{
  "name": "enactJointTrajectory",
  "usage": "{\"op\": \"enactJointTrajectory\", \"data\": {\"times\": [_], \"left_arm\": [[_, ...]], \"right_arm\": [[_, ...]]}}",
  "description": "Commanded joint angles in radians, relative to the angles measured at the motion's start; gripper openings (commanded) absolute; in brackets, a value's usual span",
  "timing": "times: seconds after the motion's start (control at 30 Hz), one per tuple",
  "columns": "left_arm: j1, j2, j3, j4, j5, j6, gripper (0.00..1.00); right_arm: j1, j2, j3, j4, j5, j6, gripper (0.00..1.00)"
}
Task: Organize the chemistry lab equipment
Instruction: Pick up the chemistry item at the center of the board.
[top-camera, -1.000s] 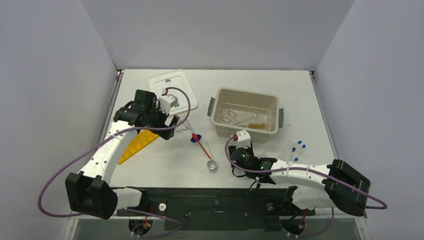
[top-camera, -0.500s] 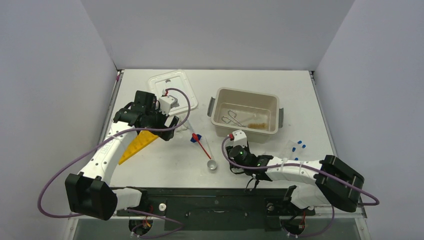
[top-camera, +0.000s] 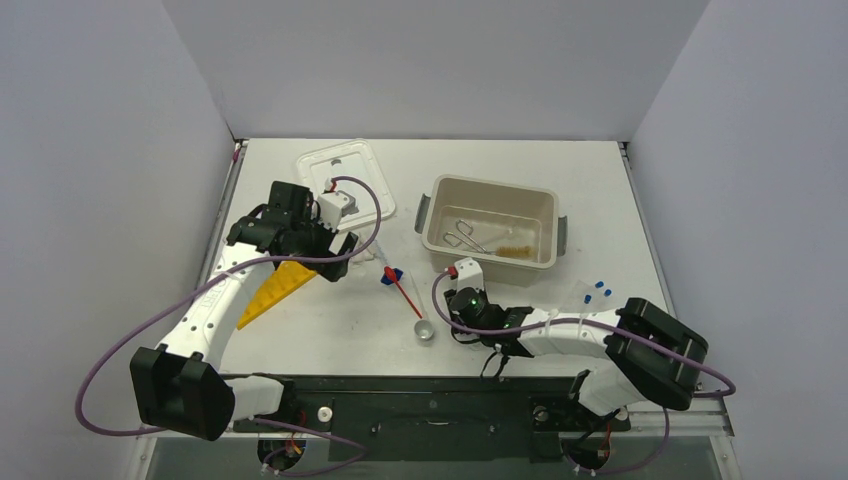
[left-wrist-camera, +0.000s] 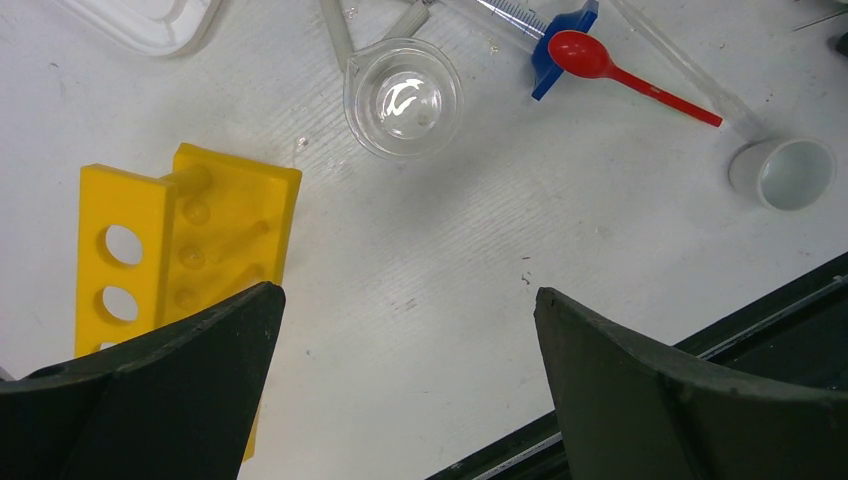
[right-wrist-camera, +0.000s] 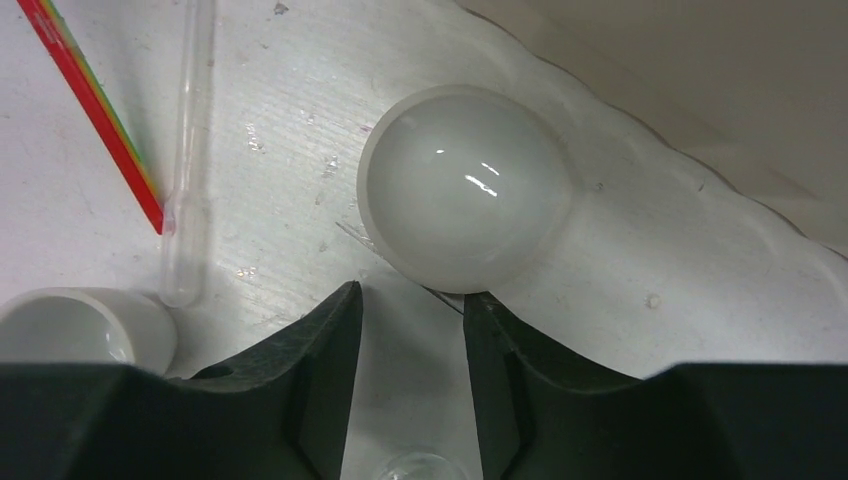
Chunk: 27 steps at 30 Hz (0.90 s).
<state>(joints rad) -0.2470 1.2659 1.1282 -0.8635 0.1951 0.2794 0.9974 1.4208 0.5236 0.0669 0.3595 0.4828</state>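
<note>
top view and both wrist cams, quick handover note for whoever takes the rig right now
left gripper: wide open, empty, above the table beside the yellow rack.
right gripper: narrowly open, nothing clearly gripped, tips at the edge of a white dome-shaped dish next to the tub.
done: tongs and brush lie in the tub.
to do, all on the table: yellow rack, glass dish, red spatula, white cup, test tube, blue-capped vials, white dome-shaped dish.
</note>
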Motion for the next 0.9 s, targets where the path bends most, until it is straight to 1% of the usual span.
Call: {"op": "enactJointTrajectory", "data": {"times": [0.0,0.17,0.33,0.43,0.6,0.87], "left_arm": [[0.005,-0.024,0.006,0.035,0.018,0.013,0.97],[0.003,-0.018,0.003,0.039,0.022,0.009,0.97],[0.005,-0.017,-0.003,0.043,0.024,0.009,0.96],[0.004,-0.018,-0.007,0.044,0.026,0.007,0.97],[0.005,-0.021,-0.012,0.046,0.027,0.009,0.97],[0.005,-0.02,-0.003,0.036,0.023,0.012,0.97]], "right_arm": [[0.032,0.021,0.042,0.014,-0.053,0.028,0.35],[0.061,-0.014,0.113,-0.023,-0.046,0.058,0.35],[0.049,-0.087,0.114,-0.058,-0.027,0.015,0.42],[0.028,-0.103,0.084,-0.064,-0.031,-0.009,0.45],[-0.03,-0.104,0.014,-0.041,-0.071,0.001,0.47],[-0.036,-0.078,-0.039,0.018,-0.072,0.056,0.48]]}}
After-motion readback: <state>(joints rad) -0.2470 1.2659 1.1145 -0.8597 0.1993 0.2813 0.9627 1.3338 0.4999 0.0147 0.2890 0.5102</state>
